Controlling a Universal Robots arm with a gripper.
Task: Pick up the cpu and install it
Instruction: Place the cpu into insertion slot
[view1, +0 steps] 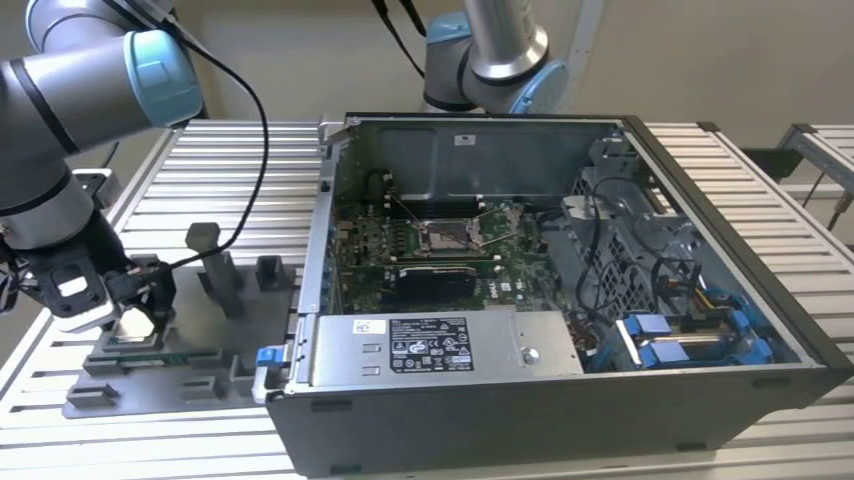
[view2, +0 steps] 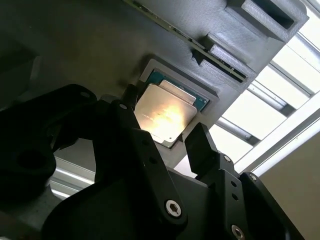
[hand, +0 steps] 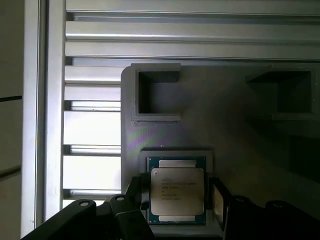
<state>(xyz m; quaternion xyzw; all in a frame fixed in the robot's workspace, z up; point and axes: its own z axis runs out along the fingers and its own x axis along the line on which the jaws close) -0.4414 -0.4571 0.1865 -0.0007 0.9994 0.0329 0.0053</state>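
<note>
The cpu, a flat square chip with a pale silver top and a green rim, lies in a square pocket of the grey fixture tray. My gripper is down over it, with one black finger standing open beside each of two opposite edges. In the second wrist view the cpu glows under light between the same fingers. In the exterior view my gripper stands low over the tray at the exterior view's left. The socket on the green motherboard lies open inside the case.
The open computer case takes up the middle and right of the slatted metal table. Grey upright blocks rise from the tray close beside my gripper. A second arm stands behind the case. A black cable hangs from my arm.
</note>
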